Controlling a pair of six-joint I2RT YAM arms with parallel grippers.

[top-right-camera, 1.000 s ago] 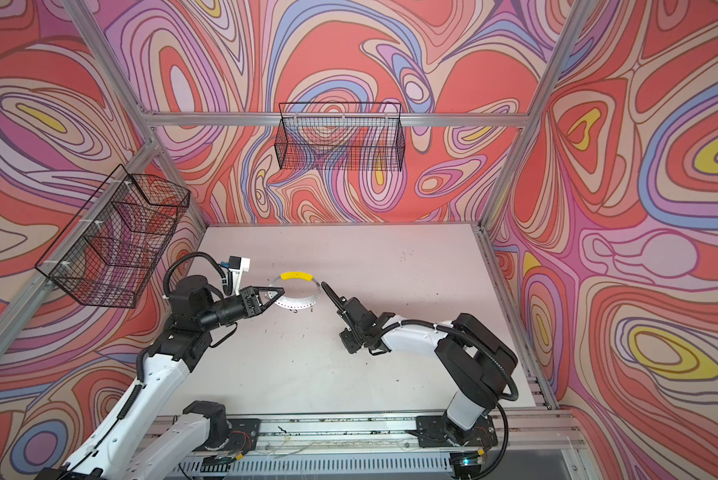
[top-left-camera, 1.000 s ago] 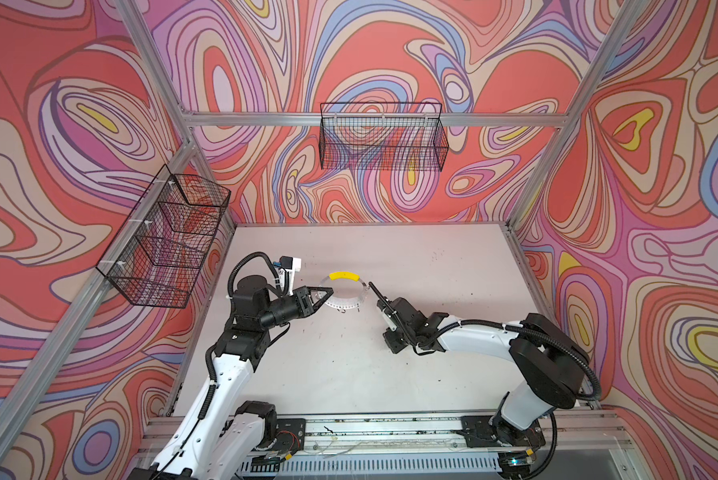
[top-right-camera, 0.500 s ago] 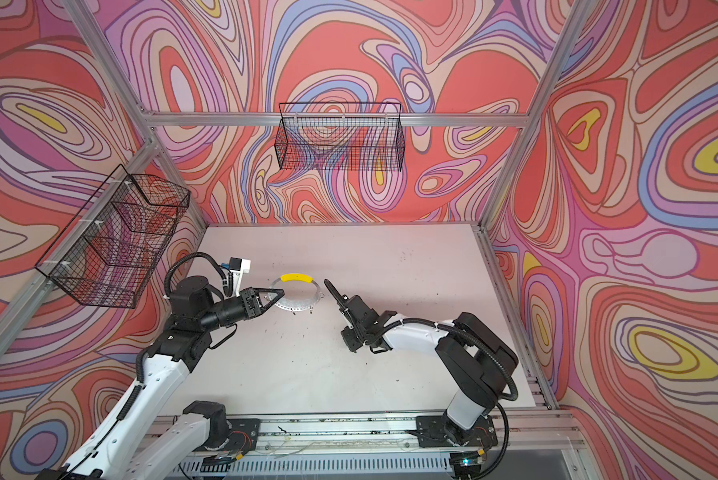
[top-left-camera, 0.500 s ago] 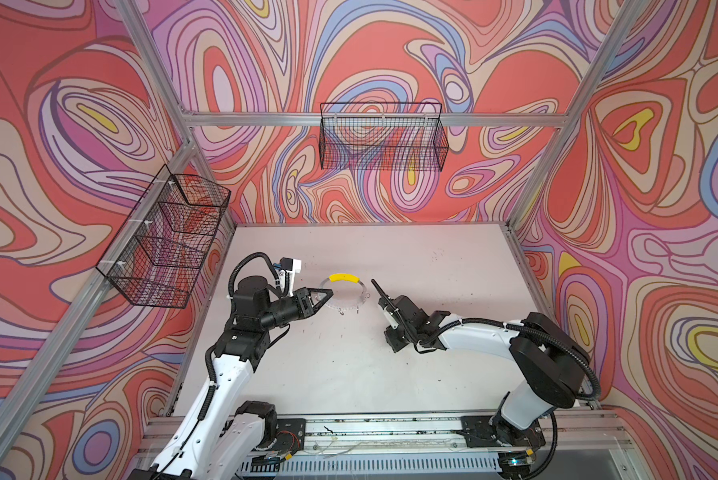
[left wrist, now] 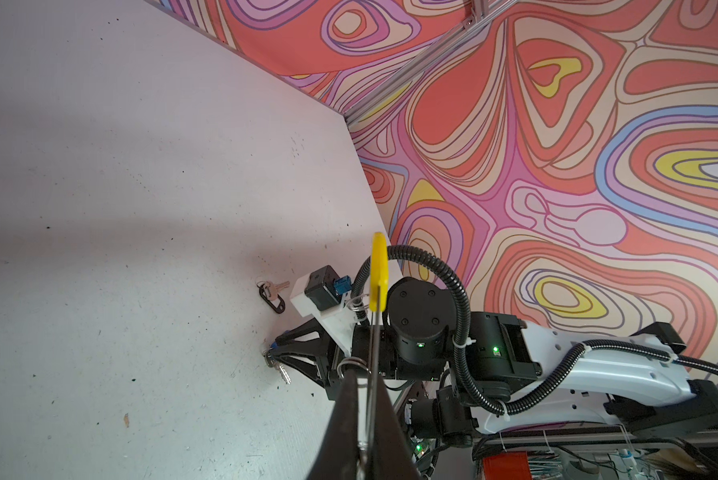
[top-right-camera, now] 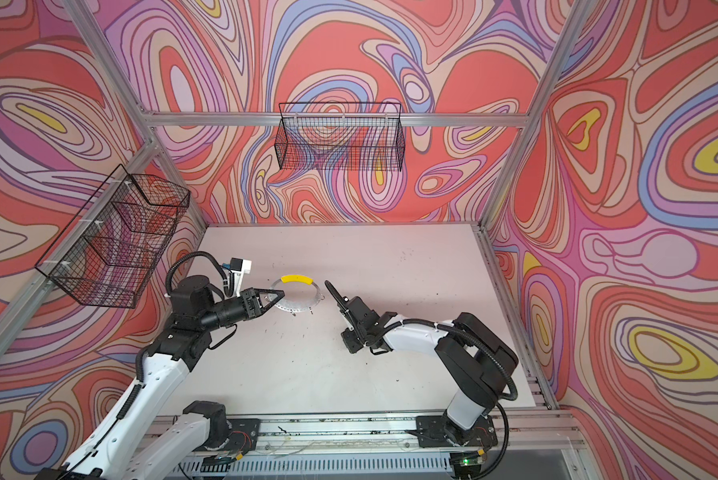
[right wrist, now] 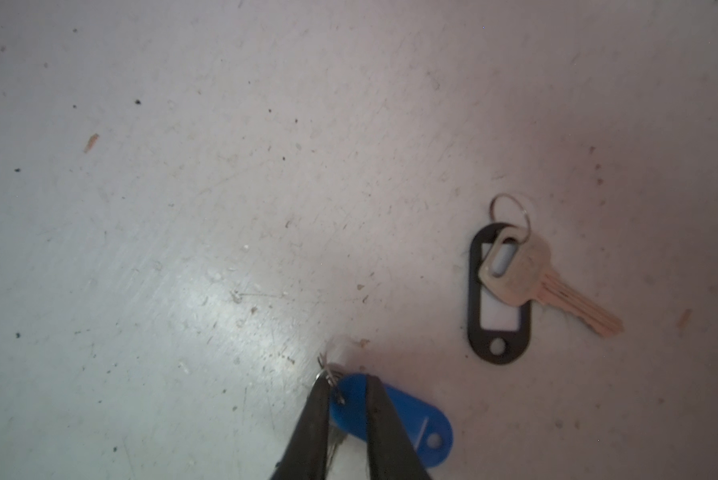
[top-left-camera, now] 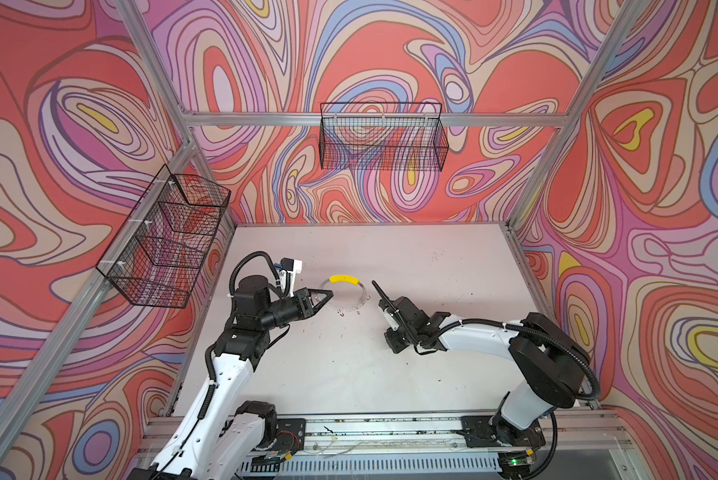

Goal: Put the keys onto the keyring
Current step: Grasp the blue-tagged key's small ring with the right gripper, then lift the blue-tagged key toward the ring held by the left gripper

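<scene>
- The left gripper (top-left-camera: 328, 296) is closed tight on the keyring (top-left-camera: 346, 309). Its two dark, wedge-shaped fingers (left wrist: 340, 432) pinch the thin flat metal band between them.
- The keyring reaches forward from those fingertips as a wide grey hoop dotted with small holes. Little wire loops (left wrist: 351, 363) hang at its rim.
- A smooth yellow sleeve (top-left-camera: 342, 278) covers the back arc of the ring. From the left wrist it shows edge-on as a narrow yellow strip.
- In both top views the ring sits between the two grippers, and the right gripper's fingers are down near the table, well below it.
- The right gripper (right wrist: 346, 386) points down at the table (right wrist: 182, 208) with its jaws only narrowly apart.
- Its fingers straddle the ring end of the blue tag (right wrist: 407, 419), a glossy oval of plastic. I cannot tell whether they actually clamp it.
- A thin wire ring sits against one fingertip. The blue tag's own key is blurred between the fingers.
- The black tag (right wrist: 474, 299), an oval frame with a white window, lies flat just beyond the right fingertips, clear of them and of the blue tag.
- Its pale metal key (right wrist: 519, 270) rests across it, joined by a small split ring (right wrist: 509, 195).
- The table is matte, pale, scuffed and speckled.
</scene>
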